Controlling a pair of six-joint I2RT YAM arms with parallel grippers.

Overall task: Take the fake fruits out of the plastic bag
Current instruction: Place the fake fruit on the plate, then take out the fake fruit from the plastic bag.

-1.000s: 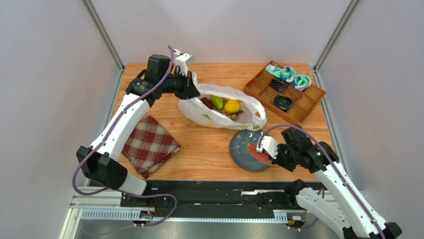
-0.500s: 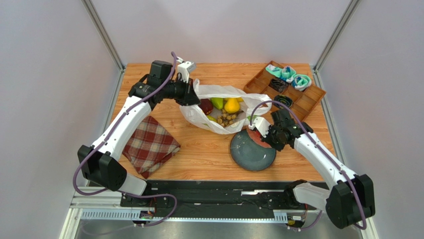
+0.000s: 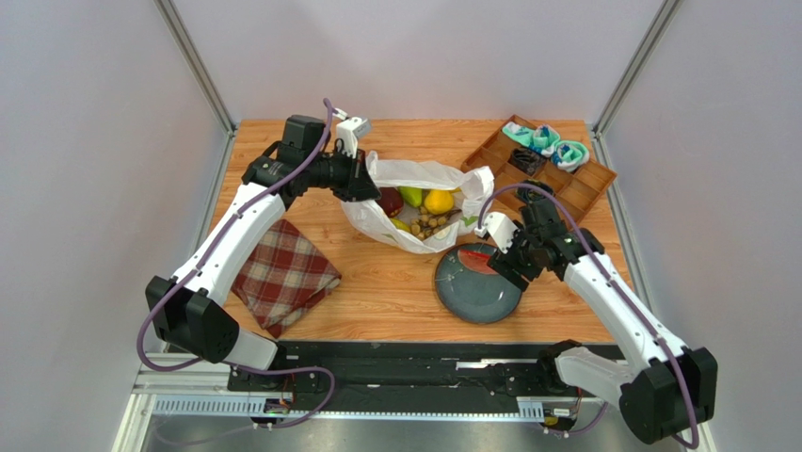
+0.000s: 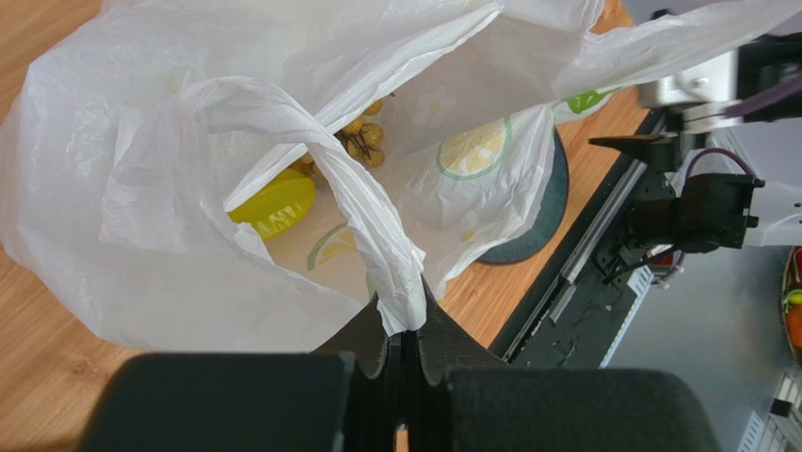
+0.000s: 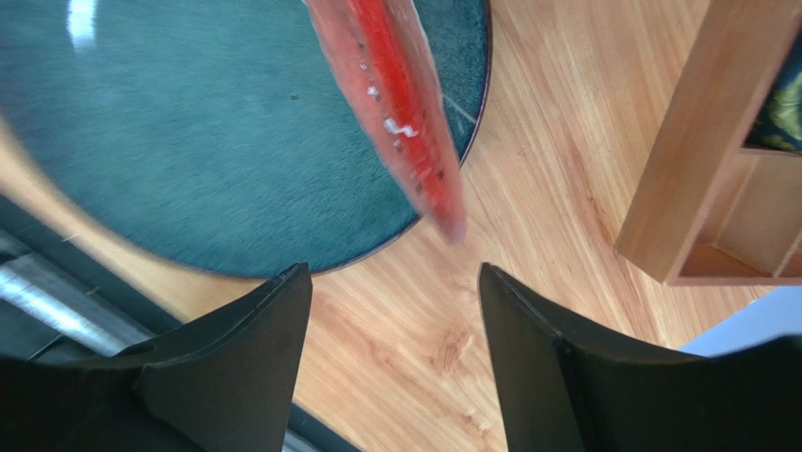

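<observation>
Right end effector (image 5: 391, 282) hangs spread and empty beside the plate (image 5: 188, 141), with the watermelon slice (image 5: 400, 94) on the plate's far side. Far-left of it is the bag (image 4: 141, 188), holding apple (image 3: 390, 201), pear (image 3: 410, 196), mango (image 3: 438, 201) and grapes (image 3: 433, 223). Left end effector (image 4: 405, 339) pinches the bag's rim, so I judge the right arm nearer and free.

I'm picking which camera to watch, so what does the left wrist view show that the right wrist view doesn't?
Left wrist only: the left gripper shut on the plastic bag, a yellow fruit and grape bunch inside. Right wrist only: the watermelon slice beyond the open right gripper, a wooden tray corner. Both: the dark plate and wooden table.
</observation>
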